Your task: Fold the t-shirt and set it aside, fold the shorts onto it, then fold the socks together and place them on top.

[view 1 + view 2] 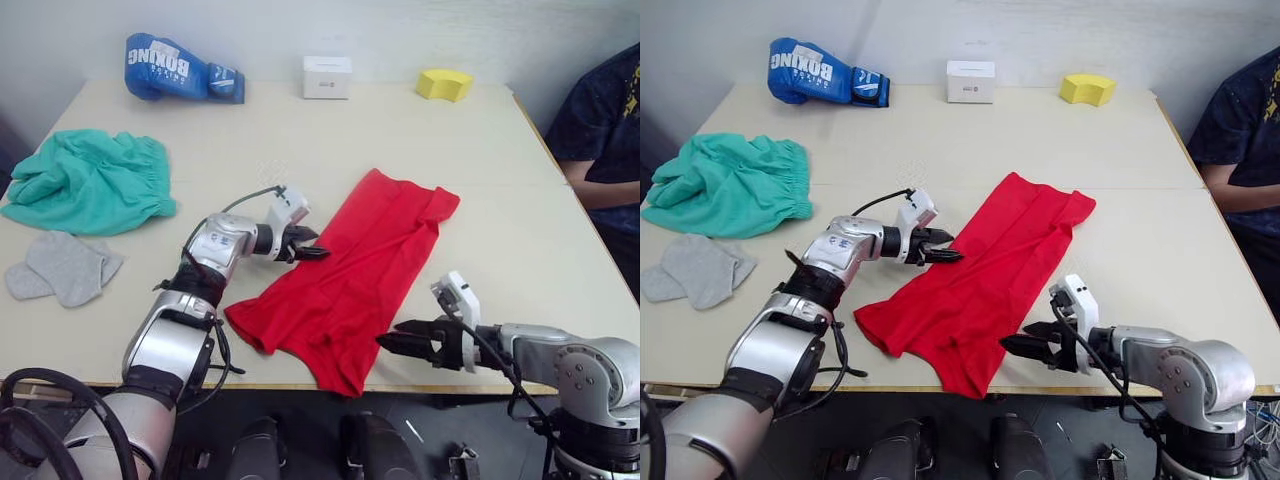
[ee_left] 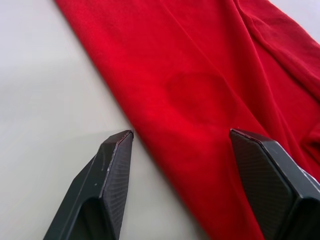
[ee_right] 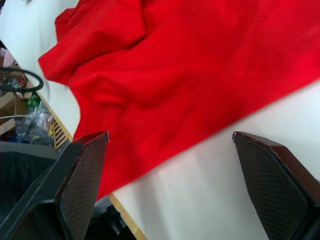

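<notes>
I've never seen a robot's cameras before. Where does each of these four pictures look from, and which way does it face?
Left eye: on the head, looking down over the table; both arms show, left gripper and right gripper open at the t-shirt.
Right eye: beside it, same scene slightly shifted.
Left wrist: along its open fingers at the t-shirt's edge.
Right wrist: along its open fingers at the opposite edge.
All four share the t-shirt.

Robot test room: plain wall, table (image 1: 480,160) with unrelated props, seated person (image 1: 605,150) alongside.
</notes>
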`<state>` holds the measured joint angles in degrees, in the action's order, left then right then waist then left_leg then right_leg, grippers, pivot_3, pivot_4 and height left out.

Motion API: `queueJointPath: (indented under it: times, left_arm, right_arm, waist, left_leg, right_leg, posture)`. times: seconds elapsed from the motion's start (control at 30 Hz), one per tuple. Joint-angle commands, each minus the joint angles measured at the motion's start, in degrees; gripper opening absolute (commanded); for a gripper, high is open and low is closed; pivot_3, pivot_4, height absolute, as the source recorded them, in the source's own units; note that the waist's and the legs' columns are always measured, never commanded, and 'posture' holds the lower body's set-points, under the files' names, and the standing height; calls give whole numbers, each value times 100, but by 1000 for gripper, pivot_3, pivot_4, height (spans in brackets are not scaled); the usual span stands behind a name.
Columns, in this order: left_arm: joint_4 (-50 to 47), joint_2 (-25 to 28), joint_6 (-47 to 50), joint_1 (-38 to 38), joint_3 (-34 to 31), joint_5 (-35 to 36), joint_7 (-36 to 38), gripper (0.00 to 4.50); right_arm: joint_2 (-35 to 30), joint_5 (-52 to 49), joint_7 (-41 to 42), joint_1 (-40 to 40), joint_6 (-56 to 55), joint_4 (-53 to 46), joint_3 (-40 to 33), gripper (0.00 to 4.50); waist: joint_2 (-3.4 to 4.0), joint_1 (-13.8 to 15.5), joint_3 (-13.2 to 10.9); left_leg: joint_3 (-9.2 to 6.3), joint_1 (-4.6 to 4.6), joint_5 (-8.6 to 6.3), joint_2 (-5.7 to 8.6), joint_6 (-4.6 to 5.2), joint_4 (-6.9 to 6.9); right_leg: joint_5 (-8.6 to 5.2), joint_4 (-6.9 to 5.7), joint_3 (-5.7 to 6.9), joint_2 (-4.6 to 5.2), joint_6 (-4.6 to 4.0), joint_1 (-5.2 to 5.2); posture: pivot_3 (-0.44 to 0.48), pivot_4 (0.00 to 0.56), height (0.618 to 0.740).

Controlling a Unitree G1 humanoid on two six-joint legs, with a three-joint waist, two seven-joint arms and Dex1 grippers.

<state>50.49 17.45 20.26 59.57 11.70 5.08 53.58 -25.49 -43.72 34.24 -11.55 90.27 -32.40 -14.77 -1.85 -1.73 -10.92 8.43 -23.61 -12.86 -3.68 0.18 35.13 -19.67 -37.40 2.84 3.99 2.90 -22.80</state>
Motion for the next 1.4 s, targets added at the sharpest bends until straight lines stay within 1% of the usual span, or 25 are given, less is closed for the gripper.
queueJointPath:
  times: [0.03, 0.07, 0.17, 0.23, 0.3, 0.4, 0.43, 0.47, 0.5, 0.57, 0.67, 0.77, 0.83, 0.93, 1.03, 1.1, 1.23, 1.33, 1.4]
  left_arm:
    - [434, -156, -215, 245, -8, -196, -54, 3205]
    - [528, -198, -233, 285, -37, -207, -45, 3019]
    - [685, -334, -48, 415, -197, -113, -12, 2331]
    - [681, -391, 91, 474, -231, -127, 19, 1669]
    - [646, -425, 108, 467, -234, -198, -105, 1056]
    - [650, -463, 25, 396, -258, -273, -375, 95]
    - [600, -465, -50, 326, -254, -281, -367, 0]
    - [552, -472, -54, 266, -293, -256, -395, 0]
    - [514, -476, -66, 209, -377, -212, -508, 0]
    - [474, -464, -90, 123, -499, -180, -701, 0]
    - [287, -354, -46, -126, -852, -75, -1234, 0]
    - [-417, -348, 174, -463, -1403, 245, -1817, 0]
    - [-921, -373, 335, -710, -1641, 395, -2083, 0]
    - [-1857, -359, 479, -1297, -1875, 494, -2476, 0]
    - [-2261, -316, 504, -1606, -2049, 514, -2836, 0]
    - [-2230, -241, 396, -1634, -2063, 460, -2908, 0]
    - [-1809, -8, -84, -1507, -2012, 309, -2911, 0]
    - [-1431, 111, -385, -1365, -2054, 320, -2899, 0]
    - [-1380, 174, -407, -1344, -2024, 393, -2702, 0]
  right_arm:
    - [157, -217, -317, 264, 223, -119, 590, 4030]
    - [248, -196, -408, 241, 223, -84, 638, 4072]
    - [619, -75, -681, 128, 223, 85, 668, 3465]
    - [766, -1, -808, 57, 212, 144, 705, 2755]
    - [857, 125, -957, 13, 81, 238, 725, 2055]
    - [798, 251, -1034, 4, -124, 328, 819, 988]
    - [754, 266, -1031, 2, -188, 353, 840, 708]
    - [707, 274, -1015, -10, -239, 381, 846, 311]
    - [617, 275, -970, -33, -310, 407, 862, 48]
    - [448, 267, -882, -74, -434, 453, 893, 48]
    - [-71, 281, -531, -317, -799, 684, 930, 48]
    - [-490, 319, -147, -786, -1246, 1231, 936, 48]
    - [-684, 417, 30, -1041, -1517, 1571, 1092, 48]
    - [-745, 671, 300, -1599, -1996, 2224, 1464, 48]
    - [-604, 936, 488, -2122, -2417, 2896, 1794, 48]
    - [-479, 1113, 606, -2392, -2679, 3327, 1985, 48]
    - [-211, 1369, 780, -2749, -3059, 4012, 2217, 48]
    - [-116, 1482, 917, -2853, -3192, 4223, 2333, 48]
    - [-139, 1521, 1033, -2856, -3208, 4219, 2410, 48]
  waist:
    - [-15, 4, 9]
    - [-20, 2, 13]
    - [-30, -8, 18]
    - [-30, -8, 18]
    - [-30, -14, 18]
    - [-30, -15, 18]
    - [-30, -14, 18]
    - [-30, -14, 18]
    - [-29, -15, 18]
    - [-30, -9, 18]
    - [-29, -13, 18]
    - [-31, -16, 12]
    - [-30, -22, 9]
    - [-30, -24, 8]
    - [-29, -24, 6]
    - [-29, -5, 6]
    - [-29, 6, 6]
    - [-29, 7, 6]
    - [-29, 7, 6]
  left_leg:
    - [-1, 1, -1, 0, 2, 0]
    - [-3, 5, -1, -1, 2, 0]
    - [-4, 18, -1, -4, 1, -1]
    - [-4, 18, -1, -4, 2, 0]
    - [-4, 18, -1, -4, 2, -1]
    - [-4, 17, -1, -4, 2, -4]
    - [-4, 17, -1, -4, 2, -4]
    - [-4, 17, -1, -4, 1, -4]
    - [-3, 17, -1, -4, 1, -3]
    - [-2, 18, -1, -3, 2, -1]
    - [-3, 20, 1, -3, 5, 2]
    - [0, 19, 5, 1, 13, 4]
    - [2, 17, 6, 1, 14, 4]
    - [1, 13, 8, -1, 8, 1]
    - [5, 5, 21, -2, -17, 0]
    - [6, 4, 25, -2, -22, 6]
    - [8, 0, 25, 1, -20, 12]
    - [9, 0, 24, 1, -19, 13]
    - [8, -1, 23, 1, -19, 12]
  right_leg:
    - [0, -1, 1, 0, 0, 0]
    - [0, 0, 3, 0, 0, 4]
    - [-1, -2, 4, -4, -1, 16]
    - [-1, -2, 4, -4, -1, 17]
    - [-1, -2, 3, -4, -1, 17]
    - [-1, -1, 2, -4, -1, 15]
    - [-1, -1, 3, -4, -1, 15]
    - [-1, -2, 3, -4, -1, 14]
    - [-1, -2, 2, -4, -1, 15]
    - [-1, -3, 2, -4, -1, 16]
    - [2, -4, 1, -2, 2, 18]
    - [8, -4, -1, 2, 10, 18]
    - [11, -5, -3, 3, 11, 15]
    - [11, -6, -1, 2, 12, 9]
    - [10, -8, -1, 0, 11, 0]
    - [10, -10, -1, -1, 12, -1]
    - [13, -10, -2, 2, 16, -1]
    - [13, -10, -2, 4, 16, -1]
    - [13, -9, -1, 5, 16, -1]
  posture:
    - [0, 150, 740]
    - [0, 150, 740]
    - [0, 150, 740]
    - [0, 150, 740]
    - [0, 150, 740]
    - [0, 150, 740]
    - [0, 150, 740]
    - [0, 150, 740]
    - [0, 150, 740]
    - [0, 150, 740]
    - [0, 150, 740]
    - [0, 150, 740]
    - [0, 150, 740]
    - [0, 150, 740]
    - [0, 150, 740]
    - [0, 150, 740]
    - [0, 150, 740]
    - [0, 150, 740]
    - [0, 150, 740]
